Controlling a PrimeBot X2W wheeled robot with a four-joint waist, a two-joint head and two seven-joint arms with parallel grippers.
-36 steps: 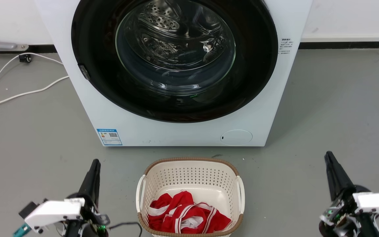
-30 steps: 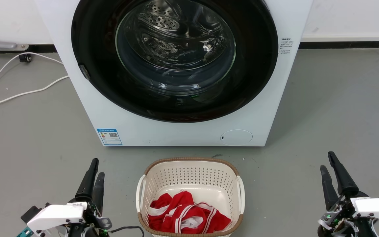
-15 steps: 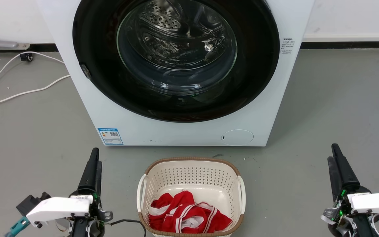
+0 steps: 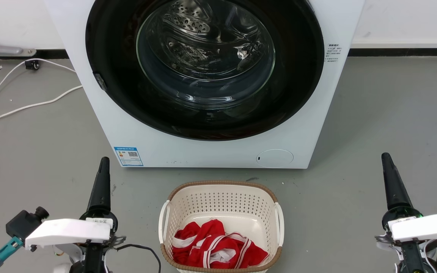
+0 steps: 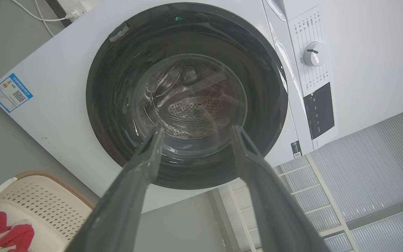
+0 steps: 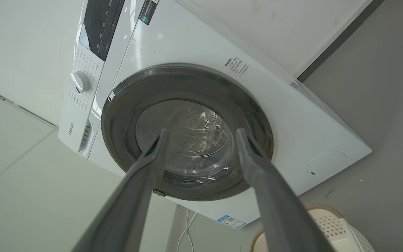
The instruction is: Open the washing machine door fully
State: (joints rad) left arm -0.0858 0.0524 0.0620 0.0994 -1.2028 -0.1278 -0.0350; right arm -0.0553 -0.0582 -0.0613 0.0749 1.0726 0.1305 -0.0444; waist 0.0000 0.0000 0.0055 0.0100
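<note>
The white washing machine [image 4: 203, 153] stands straight ahead on the grey floor. Its round black washing machine door [image 4: 205, 64] lies flush against the front, and the steel drum shows through the glass bowl. A small latch piece [image 4: 99, 81] sits on the door's left edge. My left gripper [image 4: 103, 163] hovers low on the left, short of the machine, seen edge-on. My right gripper [image 4: 385, 157] hovers low on the right, also short of it. In the wrist views the left gripper [image 5: 198, 130] and the right gripper [image 6: 202, 132] are open and empty, pointing at the door [image 5: 187, 94] [image 6: 187, 115].
A cream perforated basket [image 4: 220, 185] holding red and white cloth [image 4: 212, 246] stands on the floor between my arms, just in front of the machine. White cables [image 4: 32, 106] trail over the floor at the left. A white wall runs behind.
Both grippers have risen a little and turned edge-on to the head camera. The head view has shifted slightly. The door has stayed shut.
</note>
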